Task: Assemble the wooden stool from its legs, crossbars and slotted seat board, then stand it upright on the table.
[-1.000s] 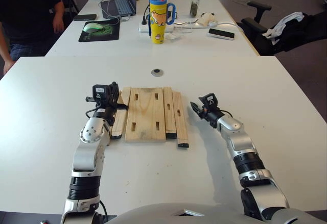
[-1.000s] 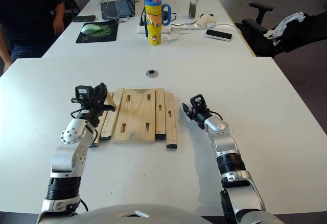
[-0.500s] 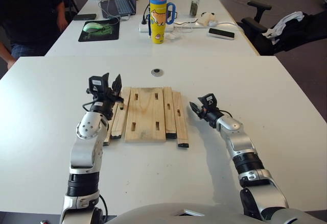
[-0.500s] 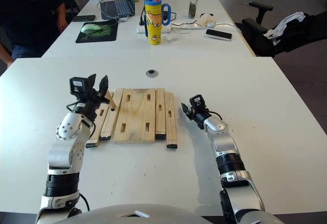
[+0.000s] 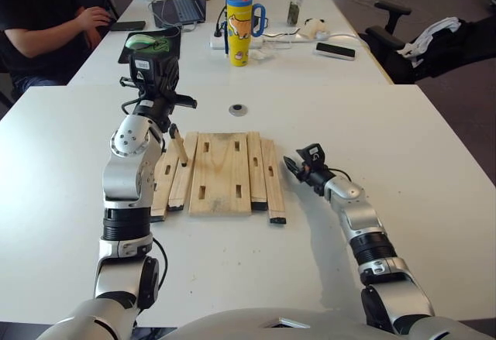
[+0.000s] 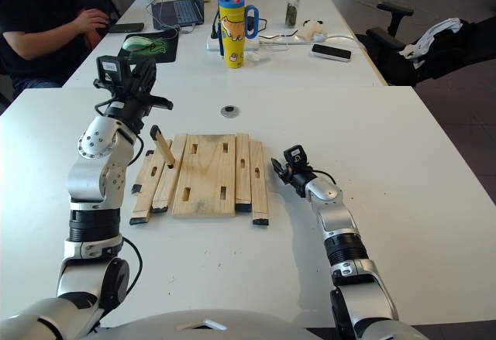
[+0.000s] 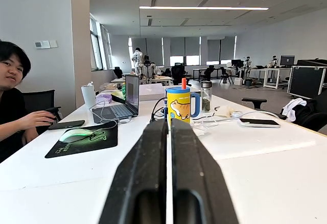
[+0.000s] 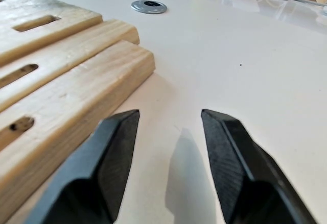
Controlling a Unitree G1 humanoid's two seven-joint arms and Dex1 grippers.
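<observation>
while left gripper (image 7: 168,125) is together, right gripper (image 8: 169,118) apart, pale slotted board (image 5: 222,176) lies flat

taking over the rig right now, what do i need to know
Left gripper: shut, empty, raised above the table, clear of the wood.
Right gripper: open, low over the table just right of the outermost bar, not touching it.
Slotted seat board lies flat mid-table, with more bars flat on its left. One short piece leans tilted there.
Done: one short piece set in a left bar's slot.
Left: the rest of the assembly, then stand it upright.
</observation>
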